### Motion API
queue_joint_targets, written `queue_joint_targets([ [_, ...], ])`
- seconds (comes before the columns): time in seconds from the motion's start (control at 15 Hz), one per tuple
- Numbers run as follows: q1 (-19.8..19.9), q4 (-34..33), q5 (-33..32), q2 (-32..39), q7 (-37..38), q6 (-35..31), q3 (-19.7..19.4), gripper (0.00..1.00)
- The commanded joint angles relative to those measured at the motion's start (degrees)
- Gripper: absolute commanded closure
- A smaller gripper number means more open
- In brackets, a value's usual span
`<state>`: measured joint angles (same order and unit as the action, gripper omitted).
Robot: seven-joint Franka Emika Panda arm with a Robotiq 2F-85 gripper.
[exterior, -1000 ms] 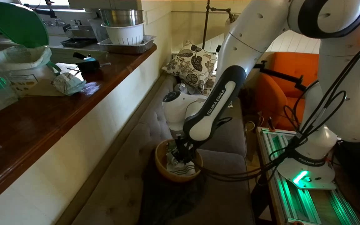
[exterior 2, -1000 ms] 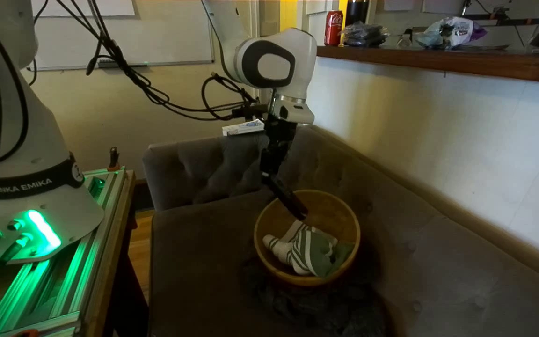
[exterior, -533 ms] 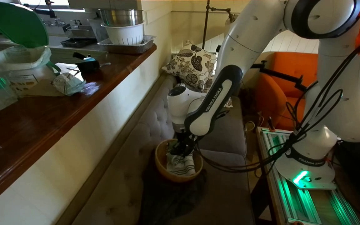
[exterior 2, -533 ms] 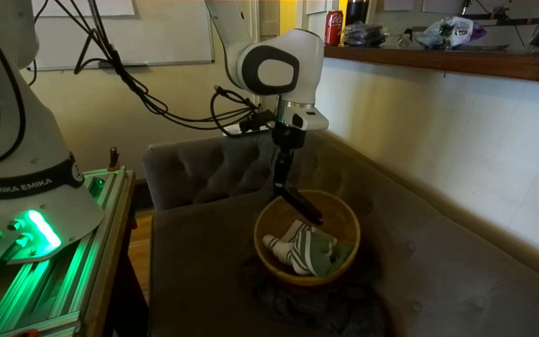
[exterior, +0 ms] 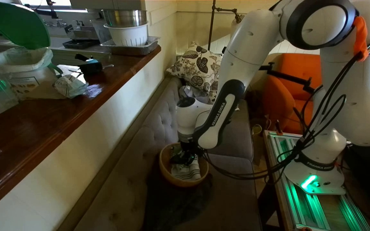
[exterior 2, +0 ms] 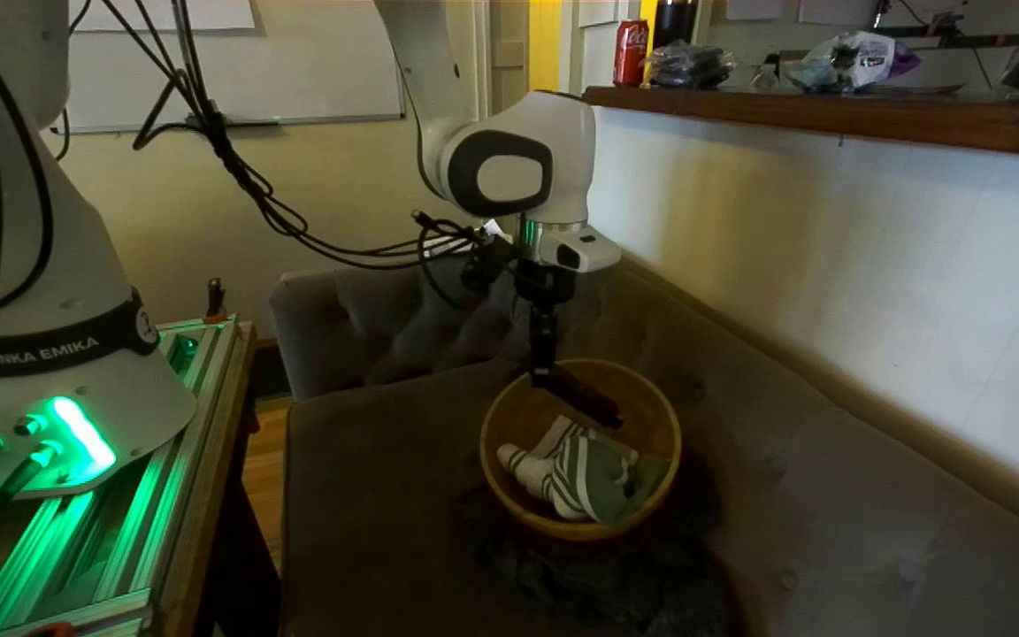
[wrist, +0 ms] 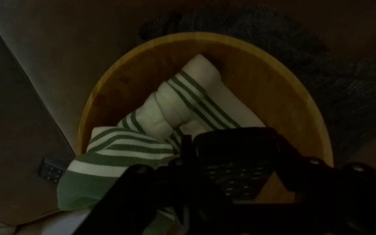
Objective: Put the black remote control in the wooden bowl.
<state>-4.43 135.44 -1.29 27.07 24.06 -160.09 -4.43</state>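
Observation:
My gripper (exterior 2: 542,376) is shut on the black remote control (exterior 2: 587,402), a dark slab that slants down over the wooden bowl (exterior 2: 580,531). In the wrist view the dark fingers (wrist: 234,143) stand on either side of the remote (wrist: 237,178), whose light button marks show. The bowl (wrist: 320,125) is round and brown and holds a white and green striped cloth (wrist: 191,101). In an exterior view the gripper (exterior: 189,156) and remote (exterior: 179,158) are over the bowl (exterior: 185,183), above the cloth. Whether the remote touches the cloth or wall I cannot tell.
The bowl stands on a grey sofa (exterior 2: 368,487) with a dark fuzzy cloth (exterior 2: 598,584) under and around it. A small dark thing with light dots (wrist: 51,170) lies beside the bowl in the wrist view. A wall and wooden counter (exterior: 75,118) run along the sofa's back.
My gripper has moved down and farther over the bowl with the remote still held. The remote's free end has shifted toward the bowl's far wall. The bowl and cloth have not moved.

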Motion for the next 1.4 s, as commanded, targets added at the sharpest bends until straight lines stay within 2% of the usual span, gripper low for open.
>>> queue_joint_targets([
  [0.0, -3.85, -1.81, -2.03, 2.71, -0.75, -2.87, -4.32, 0.64],
  [0.33, -10.99, -3.46, -5.67, 4.95, 2.16, -2.51, -12.84, 0.64],
  [0.4, -12.04, -3.84, -6.3, 5.26, 2.4, -1.74, -13.86, 0.36],
  [0.47, -13.23, -4.17, -6.89, 5.5, 2.81, -1.09, -14.91, 0.13],
  [0.6, -14.91, -4.66, -7.84, 5.72, 3.47, 0.04, -16.32, 0.1],
  [0.67, -15.74, -4.91, -8.25, 5.55, 4.06, 0.94, -16.97, 0.03],
  [0.87, -18.46, -5.28, -10.66, 4.01, 6.31, 3.51, -19.66, 0.0],
  [1.0, -19.4, -6.0, -10.49, 0.94, 8.91, 10.09, -20.53, 0.0],
  [1.13, -20.64, -6.76, -13.59, -2.95, 11.96, 20.0, -21.52, 0.0],
  [1.2, -23.75, -6.82, -14.5, -4.82, 10.92, 24.34, -24.27, 0.0],
  [1.27, -20.62, -7.35, -20.32, -7.01, 13.96, 28.62, -21.25, 0.0],
  [1.33, -16.04, -8.49, -17.65, -3.0, 12.58, 23.09, -17.1, 0.0],
])
